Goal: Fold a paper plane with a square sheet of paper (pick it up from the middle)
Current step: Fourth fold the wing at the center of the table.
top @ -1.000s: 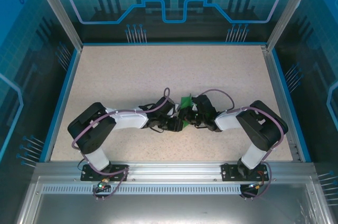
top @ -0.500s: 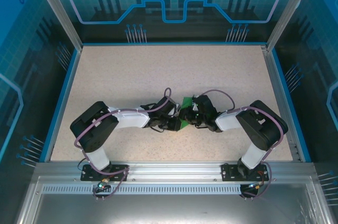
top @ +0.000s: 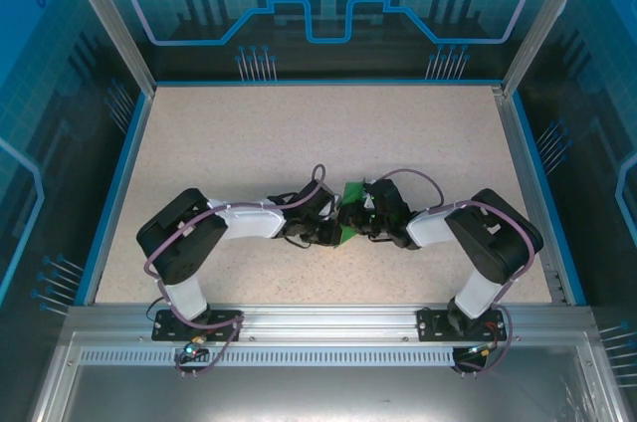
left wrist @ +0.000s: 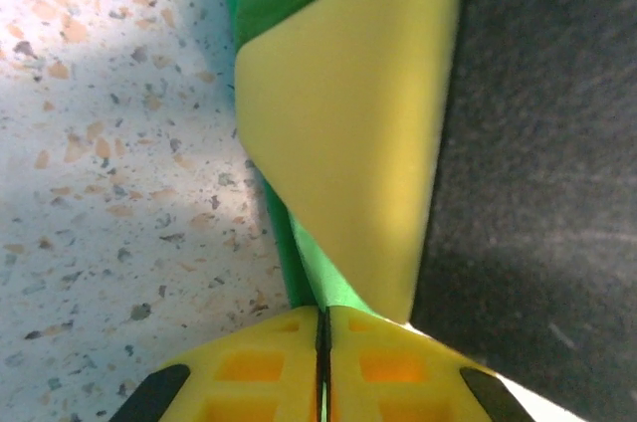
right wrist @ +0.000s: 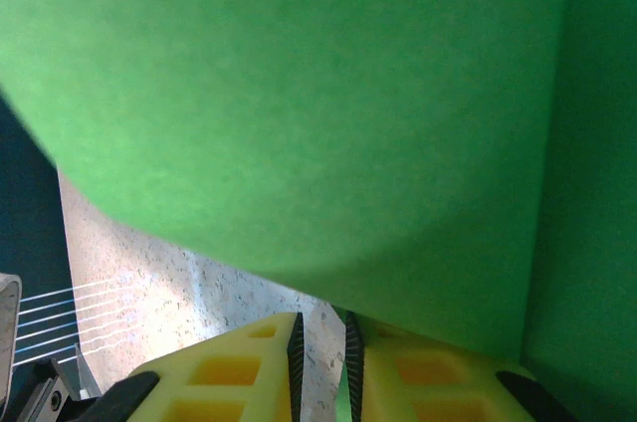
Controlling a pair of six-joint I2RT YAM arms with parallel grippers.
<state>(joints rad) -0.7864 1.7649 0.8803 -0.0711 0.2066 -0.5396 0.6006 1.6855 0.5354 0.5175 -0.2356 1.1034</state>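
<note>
Speckled desk (top: 299, 133), near edge: arms meet over the square sheet of paper (top: 349, 191).
Left jaws and right jaws pinch it tight; folds begun, plane unfinished.

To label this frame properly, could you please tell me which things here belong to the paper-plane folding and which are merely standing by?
Part of the job:
green sheet of paper, partly folded
left gripper, shut on its edge
right gripper, closed at its edge

Just there:
speckled table
blue enclosure walls
metal rail at the front
</note>
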